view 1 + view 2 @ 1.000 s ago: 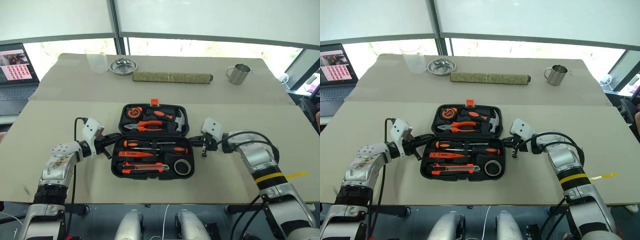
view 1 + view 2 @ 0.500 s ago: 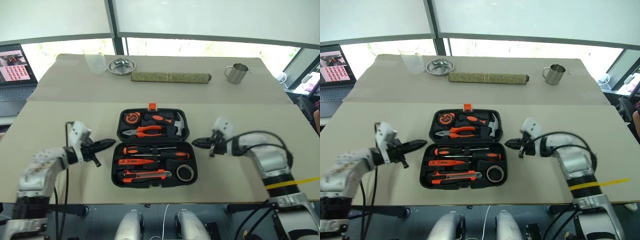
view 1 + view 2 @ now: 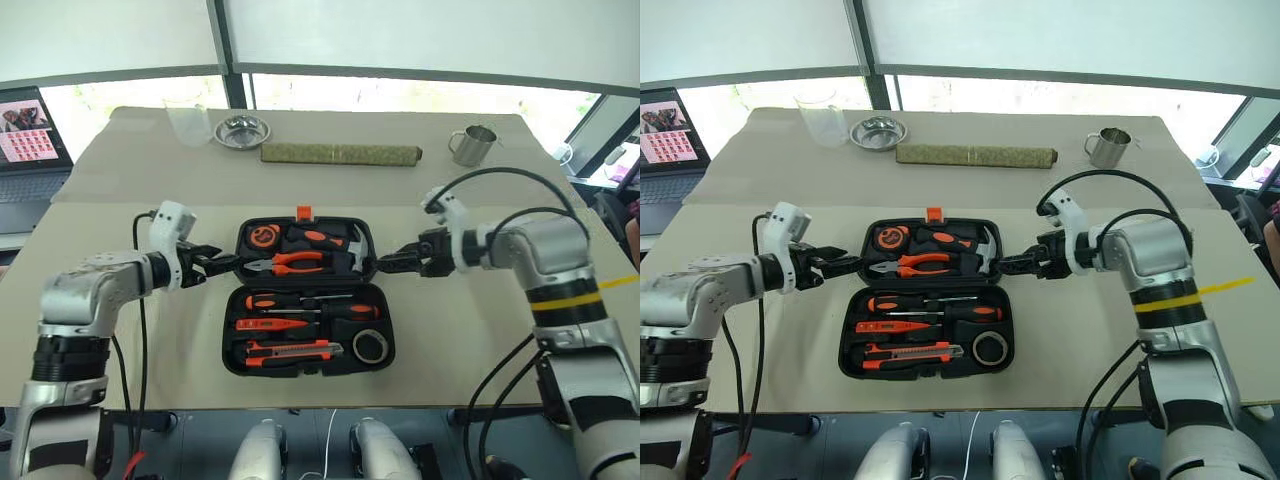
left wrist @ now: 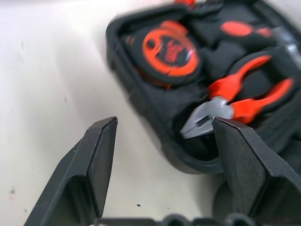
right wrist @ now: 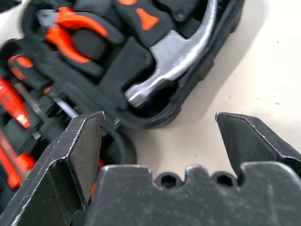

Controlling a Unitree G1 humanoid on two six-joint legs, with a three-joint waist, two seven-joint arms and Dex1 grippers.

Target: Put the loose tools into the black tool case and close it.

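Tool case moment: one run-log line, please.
tool case: open, tools seated | left end effector: open, at lid's left edge | right end effector: open, at lid's right edge | closing: not yet done

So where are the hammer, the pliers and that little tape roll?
hammer (image 5: 181, 63): right wrist view, on its shiny steel head.
pliers (image 4: 244, 92): left wrist view, on an orange handle.
tape roll (image 3: 369, 345): left eye view, on its ring.

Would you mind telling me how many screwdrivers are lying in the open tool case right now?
3, all in the near half of the tool case: one screwdriver at the far left, one to its right, one just nearer. None seem hidden.
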